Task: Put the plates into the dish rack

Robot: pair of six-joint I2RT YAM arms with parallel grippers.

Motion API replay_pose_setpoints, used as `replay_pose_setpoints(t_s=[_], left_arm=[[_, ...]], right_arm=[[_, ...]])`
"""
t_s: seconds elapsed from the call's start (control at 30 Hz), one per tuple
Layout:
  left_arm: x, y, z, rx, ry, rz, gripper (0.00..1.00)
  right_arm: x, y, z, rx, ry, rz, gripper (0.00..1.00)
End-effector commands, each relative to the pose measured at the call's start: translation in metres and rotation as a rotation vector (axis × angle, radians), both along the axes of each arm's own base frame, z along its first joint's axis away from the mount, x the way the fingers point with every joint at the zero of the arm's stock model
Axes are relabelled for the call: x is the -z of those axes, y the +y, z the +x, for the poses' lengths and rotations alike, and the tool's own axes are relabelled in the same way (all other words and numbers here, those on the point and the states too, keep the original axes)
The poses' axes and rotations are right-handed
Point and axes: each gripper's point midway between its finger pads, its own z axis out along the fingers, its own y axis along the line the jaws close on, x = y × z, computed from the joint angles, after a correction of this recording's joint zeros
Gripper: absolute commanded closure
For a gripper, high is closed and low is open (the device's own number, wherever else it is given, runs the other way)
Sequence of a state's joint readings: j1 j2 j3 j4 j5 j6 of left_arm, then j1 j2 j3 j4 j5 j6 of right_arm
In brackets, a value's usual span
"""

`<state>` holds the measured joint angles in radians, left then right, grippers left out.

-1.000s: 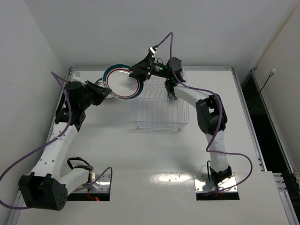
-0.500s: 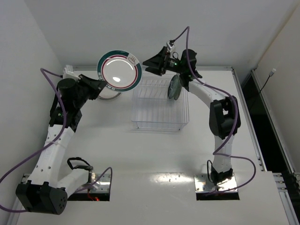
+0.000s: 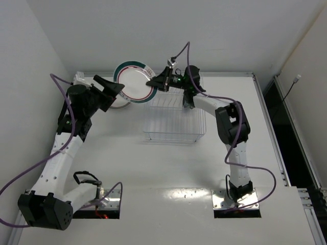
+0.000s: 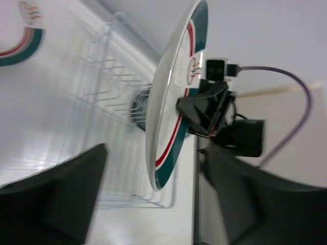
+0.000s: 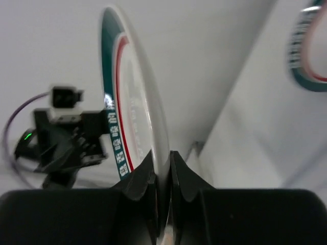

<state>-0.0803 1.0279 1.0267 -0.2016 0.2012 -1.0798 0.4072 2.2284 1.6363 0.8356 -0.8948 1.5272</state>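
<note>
White round plate with a red ring and green rim (image 3: 134, 83) hung on edge in the air just beyond the far left corner of the clear plastic dish rack (image 3: 173, 122), its face turned toward the overhead camera. The right gripper (image 5: 162, 162) was pinched on the plate's right-hand rim, fingers closed to the thickness of the edge. The left gripper (image 3: 111, 84) stood at the plate's other side with fingers spread wide, holding nothing and apparently not touching it. A small dark teal patterned plate (image 4: 139, 108) stood upright in a slot of the rack, which rested on the white table (image 3: 153, 168). The rack lay below and to the right of the held plate, so the right arm appeared the nearer. The plate's flat would need to line up with the upright dividers before going down.
</note>
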Motion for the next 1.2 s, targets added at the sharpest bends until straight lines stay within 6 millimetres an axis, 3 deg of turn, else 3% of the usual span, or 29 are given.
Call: replay_pose_setpoints(t_s=[0.0, 0.03, 0.07, 0.1, 0.13, 0.17, 0.2, 0.23, 0.3, 0.33, 0.4, 0.53, 0.73, 1.0, 1.1, 1.17], left_arm=[[0.008, 0.020, 0.003, -0.114, 0.089, 0.071, 0.08], [0.019, 0.028, 0.000, -0.149, 0.133, 0.103, 0.02], [0.031, 0.039, -0.005, -0.178, 0.181, 0.155, 0.01], [0.033, 0.051, -0.008, -0.231, 0.190, 0.196, 0.01], [0.034, 0.057, -0.011, -0.253, 0.195, 0.224, 0.01], [0.034, 0.064, -0.018, -0.268, 0.187, 0.271, 0.01], [0.033, 0.069, -0.022, -0.286, 0.184, 0.301, 0.01], [0.030, 0.079, -0.024, -0.328, 0.172, 0.336, 0.01], [0.038, 0.092, -0.032, -0.355, 0.184, 0.430, 0.01], [0.040, 0.102, -0.038, -0.399, 0.192, 0.463, 0.01], [0.051, 0.112, -0.042, -0.427, 0.217, 0.517, 0.01], [0.073, 0.127, -0.048, -0.468, 0.261, 0.607, 0.01], [0.106, 0.134, -0.056, -0.471, 0.328, 0.664, 0.01], [0.110, 0.130, -0.059, -0.440, 0.324, 0.662, 0.01], [0.113, 0.128, -0.057, -0.432, 0.332, 0.653, 0.01], [0.118, 0.126, -0.058, -0.420, 0.341, 0.653, 0.01]], right_arm=[[-0.021, -0.041, 0.026, 0.284, 0.012, -0.194, 1.00], [-0.021, -0.059, 0.034, 0.407, -0.027, -0.350, 1.00], [-0.065, -0.080, 0.037, 0.540, -0.242, -0.506, 1.00], [-0.060, -0.115, 0.054, 0.772, -0.219, -0.688, 1.00], [-0.044, -0.124, 0.038, 0.796, -0.172, -0.840, 1.00], [-0.054, -0.138, 0.038, 0.870, -0.173, -0.899, 1.00], [-0.054, -0.167, 0.042, 1.011, -0.157, -1.009, 1.00], [-0.043, -0.177, 0.032, 1.032, -0.135, -1.124, 1.00], [-0.051, -0.211, 0.029, 1.211, -0.147, -1.293, 1.00], [-0.037, -0.214, 0.024, 1.215, -0.134, -1.390, 1.00], [-0.040, -0.234, 0.023, 1.324, -0.138, -1.502, 1.00], [-0.028, -0.237, 0.022, 1.358, -0.152, -1.615, 1.00], [0.007, -0.238, 0.028, 1.332, -0.136, -1.744, 1.00], [0.054, -0.220, 0.046, 1.225, -0.120, -1.723, 1.00], [0.057, -0.220, 0.048, 1.235, -0.113, -1.734, 1.00], [0.034, -0.225, 0.042, 1.299, -0.131, -1.716, 1.00]])
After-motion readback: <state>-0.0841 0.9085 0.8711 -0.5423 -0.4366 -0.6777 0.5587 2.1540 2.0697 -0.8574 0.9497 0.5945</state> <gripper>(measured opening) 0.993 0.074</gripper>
